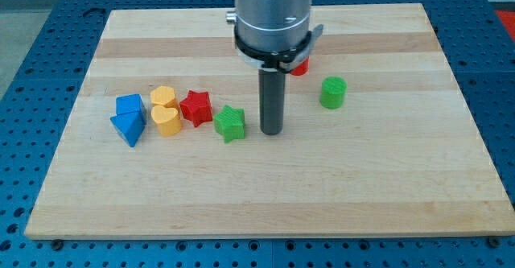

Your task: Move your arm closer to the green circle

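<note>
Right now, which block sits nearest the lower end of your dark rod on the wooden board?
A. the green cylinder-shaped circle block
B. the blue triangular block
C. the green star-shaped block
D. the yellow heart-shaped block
C: my tip rests just to the view's right of the green star-shaped block, with only a narrow gap, while the green circle block stands farther off toward the view's right and top.

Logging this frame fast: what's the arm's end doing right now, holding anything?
My tip: a bare rod, holding nothing, touching no block, just right of the green star, left of and below the green circle.
</note>
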`<state>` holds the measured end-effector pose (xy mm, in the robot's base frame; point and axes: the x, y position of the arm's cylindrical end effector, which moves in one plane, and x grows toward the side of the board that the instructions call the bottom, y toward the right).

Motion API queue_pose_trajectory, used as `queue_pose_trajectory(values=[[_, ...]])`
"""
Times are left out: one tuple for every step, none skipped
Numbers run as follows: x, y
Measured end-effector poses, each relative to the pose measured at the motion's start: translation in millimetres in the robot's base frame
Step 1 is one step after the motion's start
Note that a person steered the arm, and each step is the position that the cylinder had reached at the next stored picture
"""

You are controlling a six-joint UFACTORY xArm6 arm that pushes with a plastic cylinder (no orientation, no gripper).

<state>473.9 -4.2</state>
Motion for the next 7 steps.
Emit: queue_pose_trajectory(values=[[0.0,-25.1],[0.0,-48.8],[0.0,-51.8],[-11.0,-1.4],[-54.6,38.0],[-107.6,77.4],[-121.9,147.6]])
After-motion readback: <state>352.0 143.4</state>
